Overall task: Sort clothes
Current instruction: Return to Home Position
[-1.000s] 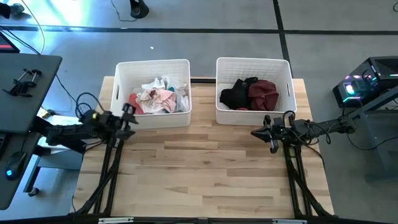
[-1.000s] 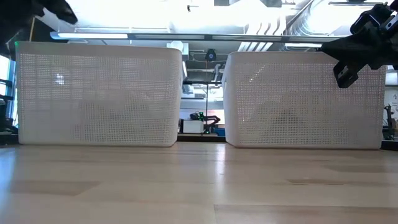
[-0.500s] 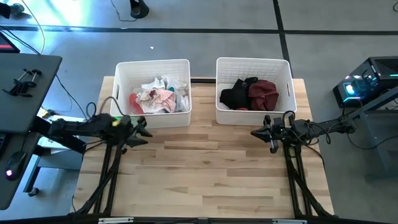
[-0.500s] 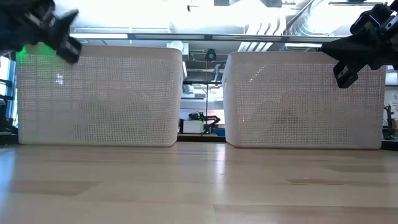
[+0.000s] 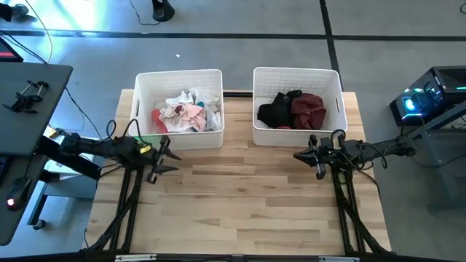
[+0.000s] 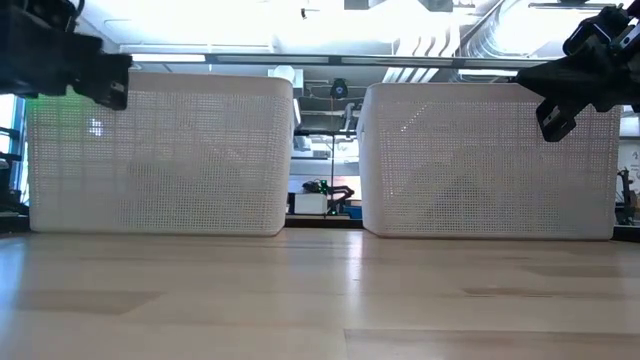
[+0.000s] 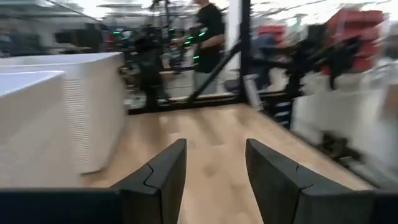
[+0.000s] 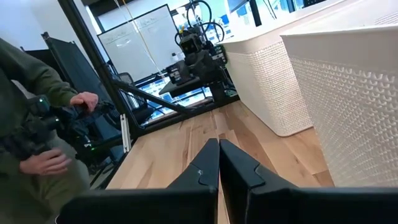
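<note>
I have the left gripper [image 5: 167,155] above the wooden table [image 5: 240,211], just in front of the near wall of the left basket [image 5: 178,74]. Its fingers are spread well apart with nothing between them (the left wrist view shows only bare wood in the gap). The right gripper [image 5: 298,155] hangs in front of the right basket [image 5: 296,70], with its fingers pressed together and nothing held.

The light clothes [image 5: 186,113], white, pink and coral, lie heaped in the left basket. The dark clothes [image 5: 291,109], black and maroon, lie in the right one. I see no garment outside the baskets.

What matters for my next move is this. Both piles lie beyond the grippers, toward the table's far edge and behind the basket walls. Both sets of fingers point inward toward the table's middle, running along those walls rather than at them. I judge the sorting finished. Each arm can be drawn back toward its own side, away from its basket, without crossing the other.
</note>
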Robot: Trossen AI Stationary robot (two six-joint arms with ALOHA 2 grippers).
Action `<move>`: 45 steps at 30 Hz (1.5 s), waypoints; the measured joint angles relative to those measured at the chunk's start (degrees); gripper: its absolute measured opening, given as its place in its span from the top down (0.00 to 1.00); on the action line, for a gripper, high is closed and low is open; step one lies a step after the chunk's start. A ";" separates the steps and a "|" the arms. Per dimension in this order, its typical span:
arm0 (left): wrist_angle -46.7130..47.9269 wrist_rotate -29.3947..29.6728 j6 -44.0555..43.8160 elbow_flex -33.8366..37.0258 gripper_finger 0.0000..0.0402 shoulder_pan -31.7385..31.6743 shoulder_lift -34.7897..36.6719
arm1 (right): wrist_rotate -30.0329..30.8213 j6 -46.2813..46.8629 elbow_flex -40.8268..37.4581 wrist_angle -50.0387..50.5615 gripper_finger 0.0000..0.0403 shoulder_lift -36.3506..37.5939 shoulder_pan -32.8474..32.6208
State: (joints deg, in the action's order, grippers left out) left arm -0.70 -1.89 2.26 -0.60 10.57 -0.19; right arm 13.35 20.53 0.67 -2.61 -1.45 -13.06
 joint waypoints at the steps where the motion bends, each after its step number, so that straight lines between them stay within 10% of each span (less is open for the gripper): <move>1: 0.28 1.38 1.08 0.00 0.62 0.02 0.00 | 0.00 -0.02 0.00 -0.02 1.00 0.00 0.02; 45: 0.20 1.27 -0.11 -0.04 0.62 -0.79 -0.39 | 0.00 0.00 0.00 0.00 1.00 0.00 0.00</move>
State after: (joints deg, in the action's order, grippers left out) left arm -0.49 -0.62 2.15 -0.64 9.78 -0.58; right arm 13.34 20.53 0.67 -2.61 -1.45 -13.06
